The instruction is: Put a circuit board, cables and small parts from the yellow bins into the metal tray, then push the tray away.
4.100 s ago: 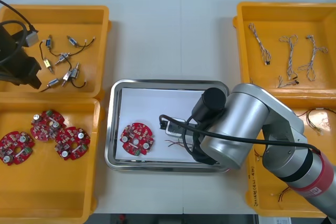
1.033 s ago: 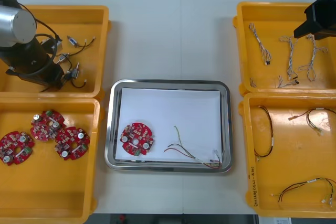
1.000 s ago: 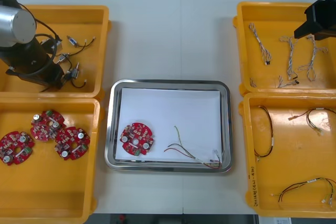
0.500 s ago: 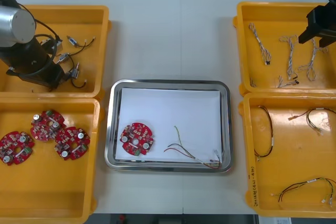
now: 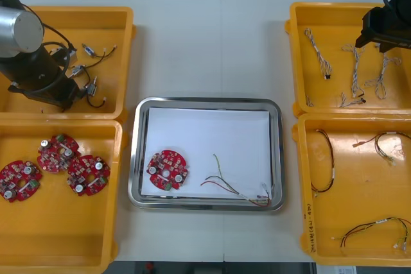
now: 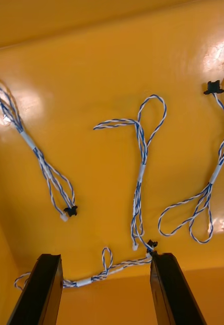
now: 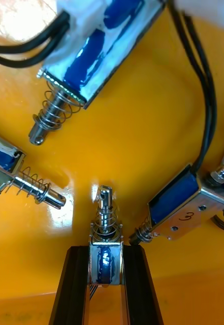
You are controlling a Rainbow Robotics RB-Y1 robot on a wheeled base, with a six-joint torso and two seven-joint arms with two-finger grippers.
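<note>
My left gripper (image 7: 106, 284) is down in the far-left yellow bin (image 5: 122, 17), shut on a small metal part (image 7: 105, 249) with a spring and pin sticking out past the fingertips. In the front view the left arm (image 5: 35, 72) covers that spot. Other small metal parts (image 7: 185, 203) lie close around it. My right gripper (image 6: 105, 287) hangs open over the far-right yellow bin (image 5: 295, 36), above twisted blue and white cables (image 6: 141, 167). The metal tray (image 5: 205, 103) holds one red circuit board (image 5: 167, 170) and a red and yellow cable (image 5: 234, 187).
The near-left yellow bin (image 5: 58, 248) holds three circuit boards (image 5: 58, 152). Black cables (image 5: 324, 158) and red and yellow cables (image 5: 376, 226) lie in the near-right yellow bin (image 5: 305, 222). Bare table (image 5: 212, 43) lies beyond the tray.
The left gripper has shut on a small metal part in the far-left bin. The right arm, over the tray earlier, now shifts slightly above the far-right bin.
</note>
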